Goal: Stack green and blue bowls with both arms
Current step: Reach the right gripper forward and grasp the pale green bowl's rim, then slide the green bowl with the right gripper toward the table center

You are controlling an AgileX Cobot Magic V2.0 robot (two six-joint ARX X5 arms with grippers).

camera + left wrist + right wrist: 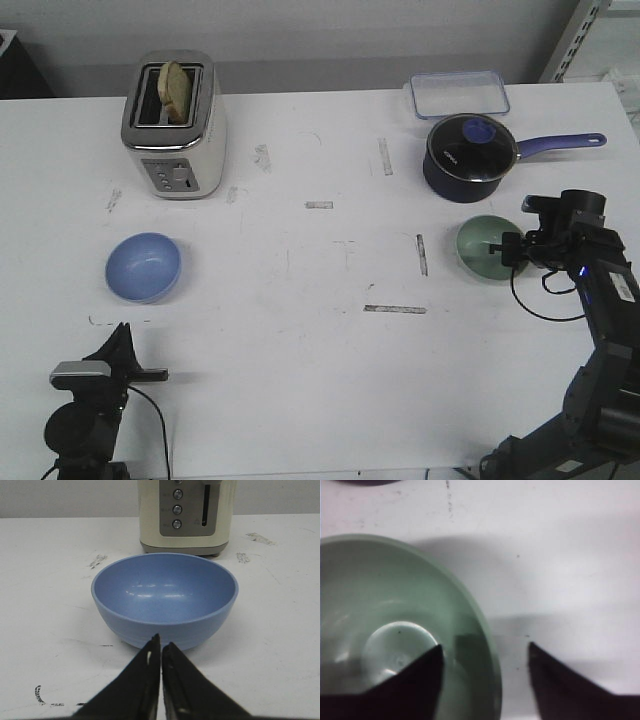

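Note:
The blue bowl (144, 266) sits upright on the table at the left, in front of the toaster; in the left wrist view it (164, 598) lies just beyond my left gripper (160, 642), whose jaws are shut and empty. My left gripper (122, 333) is low near the table's front edge. The green bowl (486, 249) sits at the right, in front of the saucepan. My right gripper (485, 650) is open and straddles the rim of the green bowl (395, 610), one finger inside the bowl, the other outside over the table. In the front view it (507, 248) sits over the bowl's right edge.
A cream toaster (175, 125) with a slice of bread stands at the back left. A dark navy saucepan (470, 155) with a lid and long handle stands just behind the green bowl. A clear plastic container (457, 94) lies at the back.

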